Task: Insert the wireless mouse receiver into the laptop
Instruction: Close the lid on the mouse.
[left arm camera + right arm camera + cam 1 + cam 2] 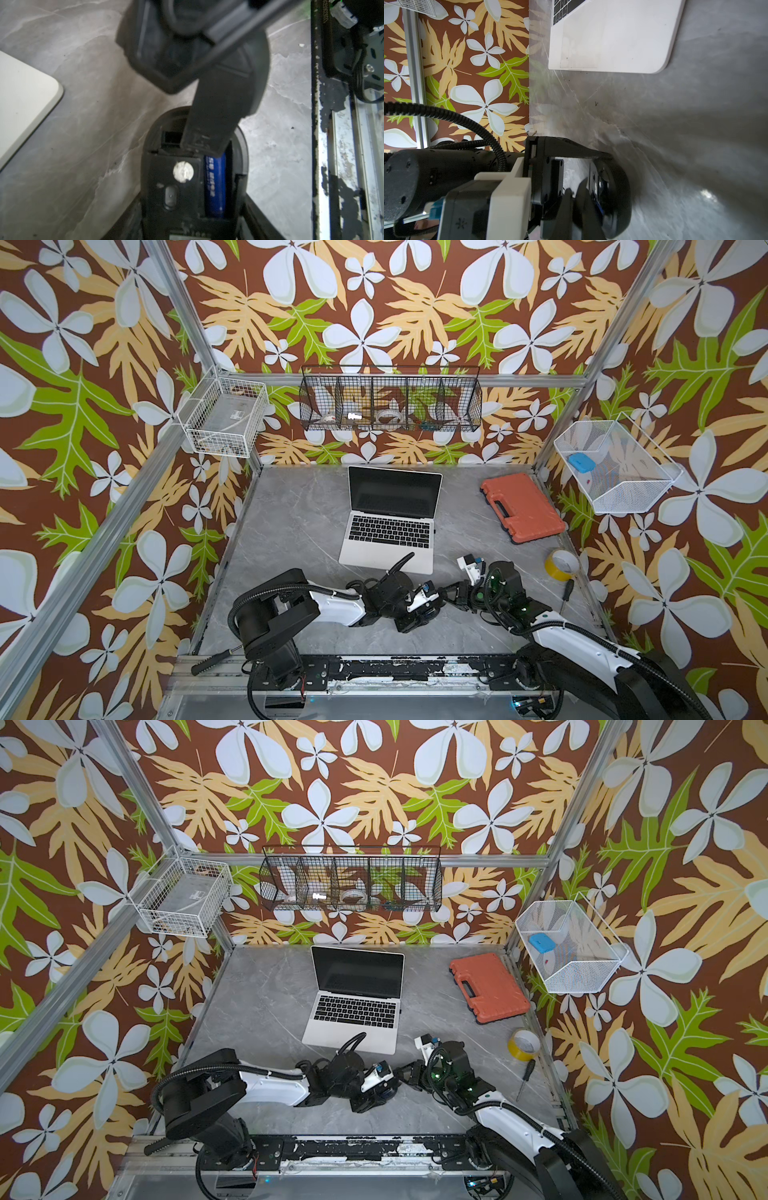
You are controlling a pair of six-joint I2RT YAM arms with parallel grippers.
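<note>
Receiver extraction, open mouse (187, 187). Left gripper (420, 605) clamps the mouse's sides. Right gripper (200, 141), closed, tips at the blue battery's (215, 187) end. Receiver itself: not discernible. Laptop (390, 526) at eleven o'clock on tabletop (299, 506). You should pull straight out, gently, holding the mouse steady.

One laptop (390, 531), one orange case (523, 506), one tape roll (561, 565), one mouse (187, 187), two screwdrivers (566, 593) (212, 660), three wire baskets (224, 418) (390, 402) (615, 477), two robot arms (336, 608) (573, 635).

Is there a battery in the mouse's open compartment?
Yes, the left wrist view shows a blue battery lying in the uncovered underside of the black mouse.
</note>
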